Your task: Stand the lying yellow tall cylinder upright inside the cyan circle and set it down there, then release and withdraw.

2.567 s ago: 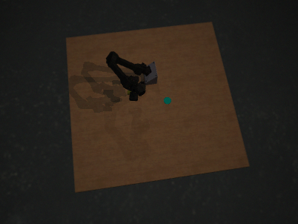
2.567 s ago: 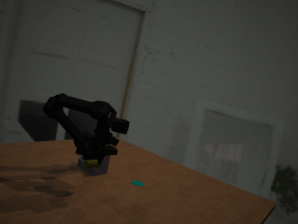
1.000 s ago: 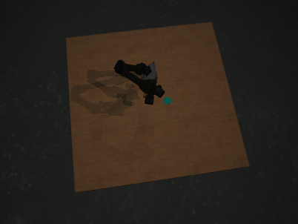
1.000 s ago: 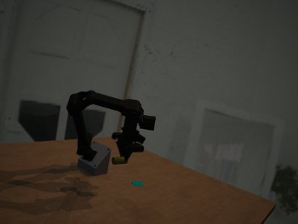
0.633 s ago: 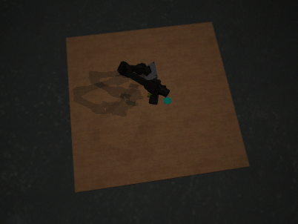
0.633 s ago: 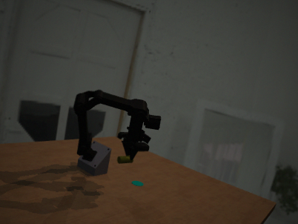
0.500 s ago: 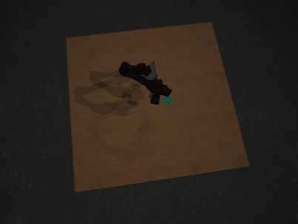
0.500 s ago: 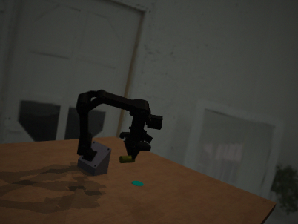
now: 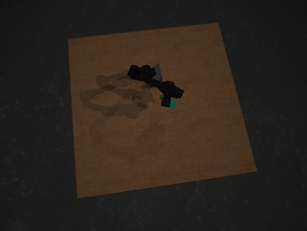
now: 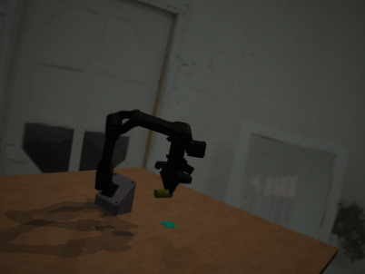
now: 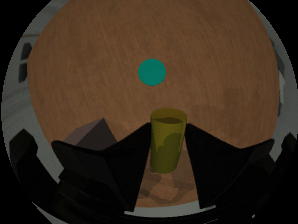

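Note:
The yellow tall cylinder (image 10: 162, 193) (image 11: 167, 145) (image 9: 162, 97) is held in the air, lying nearly level in the exterior view. My gripper (image 10: 171, 192) (image 11: 168, 127) points down and is shut on the cylinder, one finger on each side of it in the wrist view. The cyan circle (image 10: 168, 224) (image 11: 152, 72) (image 9: 173, 103) lies flat on the table, below the held cylinder. In the top view the arm's wrist parts hide part of the circle and most of the cylinder.
The arm's grey wedge-shaped base (image 9: 159, 73) (image 10: 123, 196) (image 11: 94, 135) stands on the wooden table (image 9: 198, 134) (image 10: 272, 245) behind the circle. Shadows of the arm fall across the table. A wall with a door is behind.

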You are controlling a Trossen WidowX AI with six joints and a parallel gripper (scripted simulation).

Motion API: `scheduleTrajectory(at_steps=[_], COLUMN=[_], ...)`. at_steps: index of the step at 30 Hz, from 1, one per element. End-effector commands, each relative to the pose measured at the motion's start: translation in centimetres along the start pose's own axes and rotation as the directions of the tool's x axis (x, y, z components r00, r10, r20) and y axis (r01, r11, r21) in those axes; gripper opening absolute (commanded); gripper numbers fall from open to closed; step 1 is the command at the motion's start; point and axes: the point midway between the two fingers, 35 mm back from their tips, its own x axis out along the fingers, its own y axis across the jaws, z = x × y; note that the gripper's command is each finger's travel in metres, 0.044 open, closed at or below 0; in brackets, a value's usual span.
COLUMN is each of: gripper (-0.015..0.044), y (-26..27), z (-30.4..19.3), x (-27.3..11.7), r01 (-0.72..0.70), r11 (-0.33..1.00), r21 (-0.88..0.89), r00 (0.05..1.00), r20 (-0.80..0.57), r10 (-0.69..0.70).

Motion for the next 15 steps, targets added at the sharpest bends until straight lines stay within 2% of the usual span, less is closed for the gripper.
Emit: scheduleTrajectory(at_steps=[1, 15], gripper=[0.0105, 0.0105], y=[0.5, 2.5], z=[1.2, 4.8], x=[-0.1, 0.4], r01=[0.002, 0.01], r11=[1.0, 0.999], r21=[0.012, 0.044], r00=[1.0, 1.0], r20=[0.005, -0.005], r10=[-0.002, -0.01])
